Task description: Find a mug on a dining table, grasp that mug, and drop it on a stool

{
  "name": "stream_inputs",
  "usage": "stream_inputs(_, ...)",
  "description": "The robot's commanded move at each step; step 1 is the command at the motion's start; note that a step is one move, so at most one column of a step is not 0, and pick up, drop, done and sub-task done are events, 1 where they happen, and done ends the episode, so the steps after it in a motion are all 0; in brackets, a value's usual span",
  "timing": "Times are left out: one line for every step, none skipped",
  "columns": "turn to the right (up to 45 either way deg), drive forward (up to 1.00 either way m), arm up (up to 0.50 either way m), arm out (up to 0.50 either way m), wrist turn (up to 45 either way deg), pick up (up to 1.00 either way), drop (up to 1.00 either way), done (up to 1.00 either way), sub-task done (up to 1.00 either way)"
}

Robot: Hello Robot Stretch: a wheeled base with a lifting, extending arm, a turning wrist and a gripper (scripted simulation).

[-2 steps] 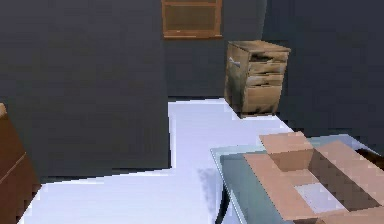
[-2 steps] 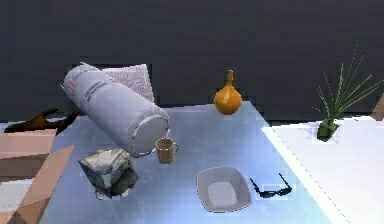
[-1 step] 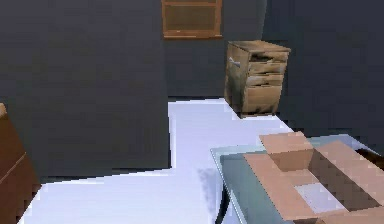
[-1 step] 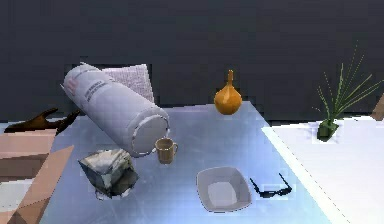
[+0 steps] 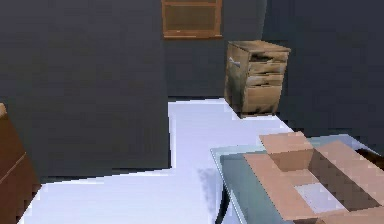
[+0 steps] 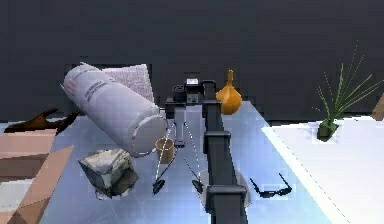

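Start with the grey-blue dining table (image 6: 262, 148). It spans most of the arm side view, and its near corner shows at the forward view's lower right (image 5: 233, 172).

The arm (image 6: 222, 150) runs as a dark bar from the bottom edge out over the tabletop.

On the left part of the table you will find a large grey cylinder (image 6: 115, 106), lying tilted. A sheet of printed paper (image 6: 134, 79) stands just behind it.

An open cardboard box (image 6: 28, 168) sits at the table's left end. It also appears in the forward view (image 5: 318, 178).

Beyond the table, the forward view shows a wooden drawer cabinet (image 5: 258, 76) against the far dark wall.

In the arm side view a potted plant (image 6: 336, 108) stands on the white floor, right of the table.

A crumpled grey-white lump (image 6: 108, 170) lies near the table's front edge, below the cylinder.

An orange vase (image 6: 229, 95) stands upright on the far side, just right of the arm's end.

A pair of dark glasses (image 6: 270, 187) lies right of the arm, near the front edge.

The gripper (image 6: 177, 184) hangs left of the arm's end, with its thin fingers reaching down over the tabletop.

A small tan cup (image 6: 165, 150), the likely mug, stands on the table at the fingers. You cannot tell the finger state, nor whether the gripper holds anything.
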Motion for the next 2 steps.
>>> stream_inputs(0.0, 0.00, 0.00, 0.00, 45.0, 0.00, 0.00, 0.00, 0.00)
stream_inputs(0.0, 0.00, 0.00, 0.00, 45.0, 0.00, 0.00, 0.00, 0.00)
